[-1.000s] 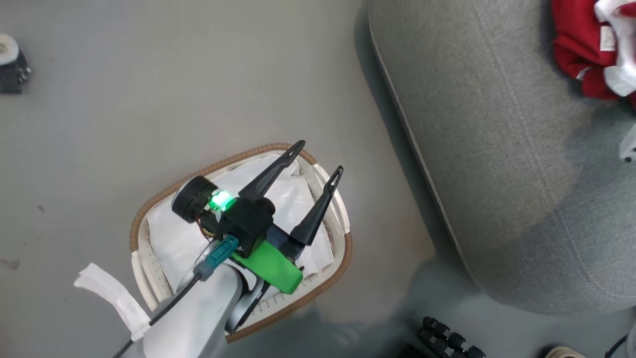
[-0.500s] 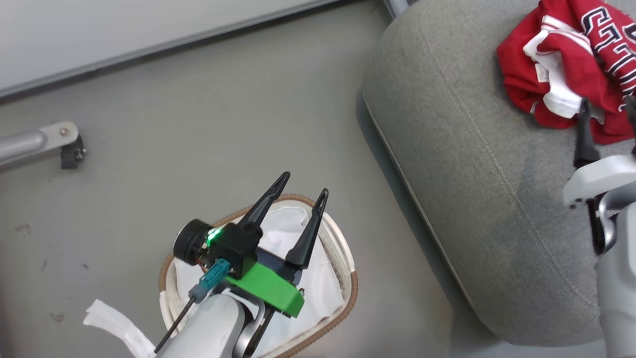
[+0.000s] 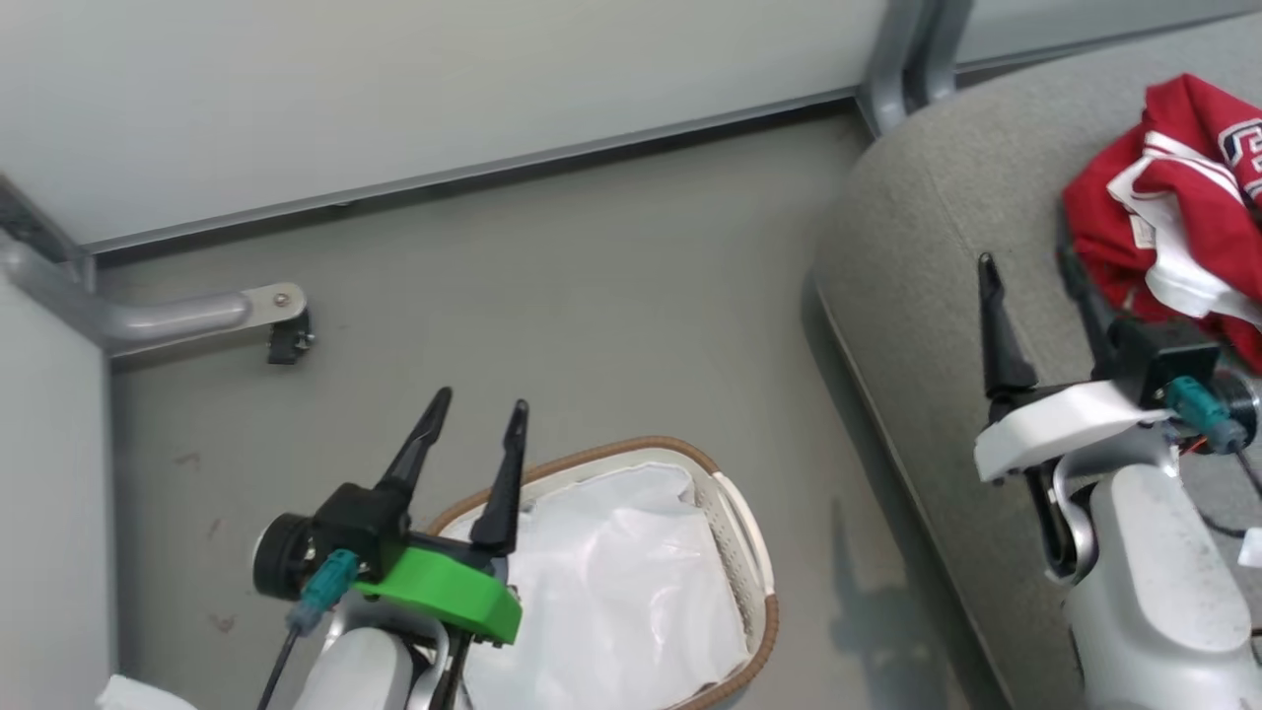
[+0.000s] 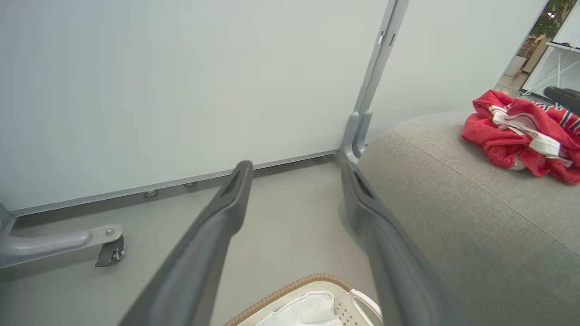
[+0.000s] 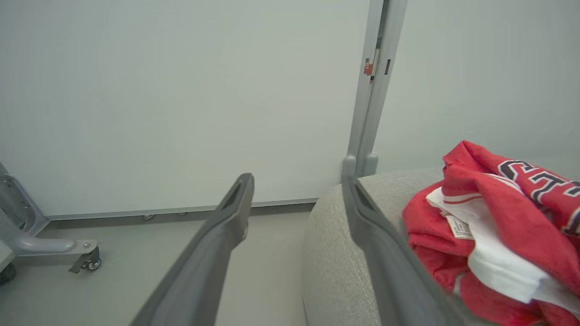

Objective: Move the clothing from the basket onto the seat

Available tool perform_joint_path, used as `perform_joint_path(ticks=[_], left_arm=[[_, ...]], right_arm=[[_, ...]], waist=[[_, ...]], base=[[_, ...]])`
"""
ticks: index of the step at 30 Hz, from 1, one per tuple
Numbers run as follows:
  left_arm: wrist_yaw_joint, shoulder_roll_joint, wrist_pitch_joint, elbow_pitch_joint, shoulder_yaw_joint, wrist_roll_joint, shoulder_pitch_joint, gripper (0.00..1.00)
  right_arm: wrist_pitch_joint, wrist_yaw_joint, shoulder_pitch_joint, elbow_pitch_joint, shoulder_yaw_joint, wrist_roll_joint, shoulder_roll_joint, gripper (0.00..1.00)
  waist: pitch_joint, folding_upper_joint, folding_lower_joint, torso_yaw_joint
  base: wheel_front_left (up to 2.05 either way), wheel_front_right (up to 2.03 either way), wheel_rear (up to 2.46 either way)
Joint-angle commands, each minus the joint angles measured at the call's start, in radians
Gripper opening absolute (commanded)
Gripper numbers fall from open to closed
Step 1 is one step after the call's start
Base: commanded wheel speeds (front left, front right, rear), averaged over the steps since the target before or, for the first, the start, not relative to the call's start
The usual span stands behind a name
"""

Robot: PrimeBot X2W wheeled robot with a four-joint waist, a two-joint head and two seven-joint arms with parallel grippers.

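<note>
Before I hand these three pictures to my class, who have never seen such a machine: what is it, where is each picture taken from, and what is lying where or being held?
It is a wheeled robot with two arms, each ending in a two-fingered end effector. One picture looks down from its head: the left end effector is near the basket on the floor, the right end effector by the grey sofa. The other two come from wrist cameras looking along each arm's own dark fingers. Both end effectors are open and hold nothing. The red clothing lies bunched on the sofa; what shows of the basket's inside is its white liner.
</note>
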Motion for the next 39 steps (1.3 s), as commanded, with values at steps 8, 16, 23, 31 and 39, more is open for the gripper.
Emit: perform_joint_path(ticks=[8, 16, 23, 31, 39], left_arm=[[-0.002, -0.023, 0.0, 0.046, 0.161, 0.04, 0.071, 1.0], [0.006, -0.029, 0.0, 0.08, 0.253, 0.062, 0.143, 1.0], [0.015, -0.03, 0.0, 0.077, 0.277, 0.045, 0.196, 1.0], [0.013, -0.031, 0.002, 0.109, 0.28, 0.025, 0.209, 0.0], [0.011, -0.032, 0.042, 0.111, 0.298, -0.104, 0.195, 0.0]], right_arm=[[-0.004, -0.001, 0.094, 0.0, 0.068, 0.011, 0.022, 1.0], [-0.004, -0.001, 0.179, 0.001, 0.089, 0.046, 0.025, 1.0], [-0.005, -0.001, 0.253, 0.015, 0.09, 0.059, 0.025, 1.0], [0.003, 0.0, 0.27, 0.031, 0.09, 0.059, 0.032, 0.0], [0.047, 0.0, 0.27, 0.03, 0.07, 0.196, 0.033, 0.0]], waist=[[-0.089, 0.0, 0.0, 0.137], [-0.148, 0.0, 0.0, 0.174], [-0.177, 0.0, 0.0, 0.184], [-0.182, 0.0, 0.0, 0.187], [-0.183, 0.0, 0.0, 0.187]], base=[[0.0, 0.0, 0.0], [0.0, 0.0, 0.0], [0.0, 0.0, 0.0], [0.0, 0.0, 0.0], [0.0, 0.0, 0.0]])
